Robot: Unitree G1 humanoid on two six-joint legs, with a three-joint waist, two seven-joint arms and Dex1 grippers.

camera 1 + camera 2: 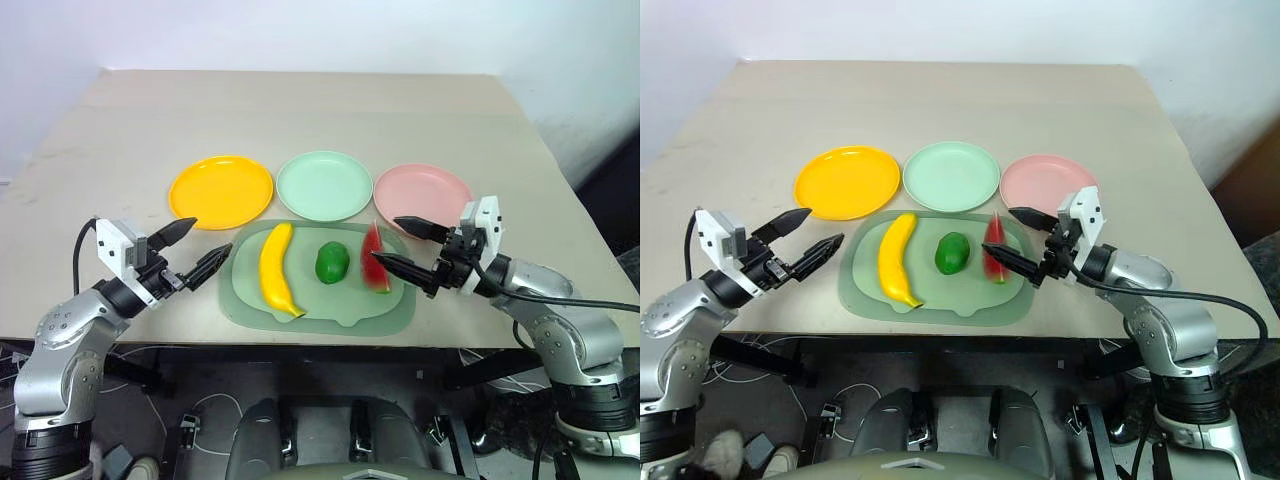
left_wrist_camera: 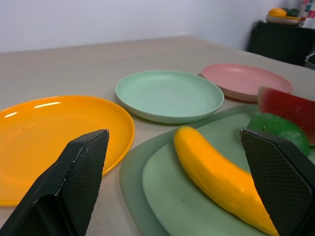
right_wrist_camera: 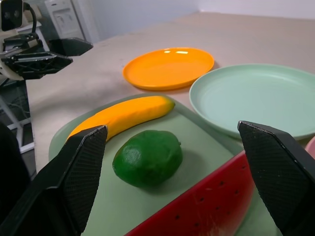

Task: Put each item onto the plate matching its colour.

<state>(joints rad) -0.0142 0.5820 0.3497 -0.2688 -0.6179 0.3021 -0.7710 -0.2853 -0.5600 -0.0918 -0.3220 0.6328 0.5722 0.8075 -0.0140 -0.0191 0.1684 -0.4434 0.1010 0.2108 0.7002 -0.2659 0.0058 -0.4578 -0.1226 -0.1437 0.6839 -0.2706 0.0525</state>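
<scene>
Nearest the tabletop's [image 1: 120, 130] front edge, a pale green tray [image 1: 318, 310] holds all three items: banana [image 1: 277, 268] at its left, green fruit [image 1: 331, 263] in the middle, watermelon wedge [image 1: 373, 258] at its right. None of them touch, with bare tray between each. Left pincer [image 1: 192, 246] hangs spread wide and empty just off the tray's left edge, over bare tabletop. Right pincer [image 1: 410, 246] is also wide apart and empty at the tray's right edge, its lower finger close beside the wedge. Beyond the tray stands a row of plates: yellow plate [image 1: 220, 191], mint plate [image 1: 324, 185], pink plate [image 1: 422, 192], all bare, set close side by side. Behind them the tabletop runs open to its far edge.
</scene>
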